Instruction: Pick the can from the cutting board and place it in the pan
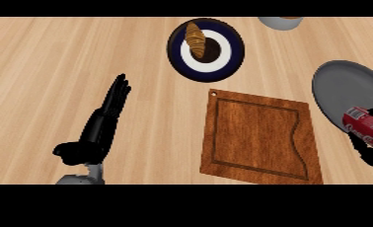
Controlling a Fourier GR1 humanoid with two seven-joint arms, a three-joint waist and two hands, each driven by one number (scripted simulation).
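Head view shows my right hand (pixel 361 148) at about four o'clock, mostly cut off by the edge; its dark fingers (pixel 357 142) seem to be wrapped round the lower end of the red can (pixel 359 122), so I read it as grasped, though only part of the hold shows. The can sits tilted over the grey pan (pixel 331 85) at three o'clock, off the cutting board (pixel 258 137), which lies bare at five o'clock. Whether the can rests on the pan's floor or hangs above it I cannot tell.

I judge the can light, stiff and smooth-walled, likely slippery, and thin enough to dent if pinched hard. Its round side, near the middle, is the place to hold it, fingers opposite thumb, and it should be set down on its flat end or it may roll.

My left hand (pixel 102 120) rests at eight o'clock on the table (pixel 87 48), fingers straight and released. At twelve o'clock a dark-rimmed plate (pixel 178 60) carries a croissant (pixel 195 38).
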